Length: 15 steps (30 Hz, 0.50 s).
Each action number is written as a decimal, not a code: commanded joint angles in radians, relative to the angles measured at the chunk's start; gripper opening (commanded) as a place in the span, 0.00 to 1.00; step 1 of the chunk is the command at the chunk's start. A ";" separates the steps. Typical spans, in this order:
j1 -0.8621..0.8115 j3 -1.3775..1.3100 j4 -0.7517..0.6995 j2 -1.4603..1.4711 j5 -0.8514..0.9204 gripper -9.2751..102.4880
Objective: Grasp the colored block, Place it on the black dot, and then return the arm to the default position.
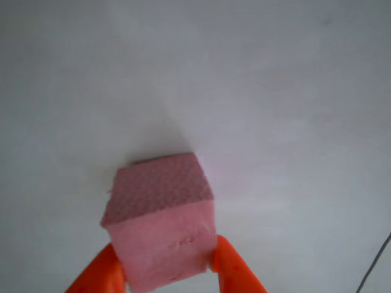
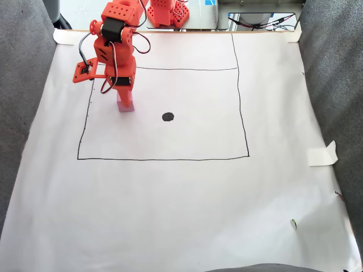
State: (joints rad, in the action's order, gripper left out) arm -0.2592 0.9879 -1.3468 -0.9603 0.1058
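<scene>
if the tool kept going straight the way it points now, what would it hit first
The tool points down at the white paper, and the pink block already sits between its fingers. Going on, it would likely press that block into the paper. The black dot lies off to the side in the fixed view, out of that line.

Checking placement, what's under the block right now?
White paper lies under the block, not the dot, which sits apart to its right in the fixed view. The block's underside is hidden.

Colored block (image 1: 165, 238) pale pink, top face darker pink, dimpled. Hand (image 1: 168, 271) bright orange. Black dot (image 2: 168, 117) solid black. Paper (image 2: 181, 198) white, thin black lines.
</scene>
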 commanded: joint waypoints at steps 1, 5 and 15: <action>-0.003 -0.015 0.008 -0.006 -0.008 0.14; -0.003 -0.015 0.012 -0.009 -0.011 0.08; -0.008 -0.015 0.014 -0.020 -0.017 0.08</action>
State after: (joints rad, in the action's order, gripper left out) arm -0.2577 0.9879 -1.3392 -0.9603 0.0997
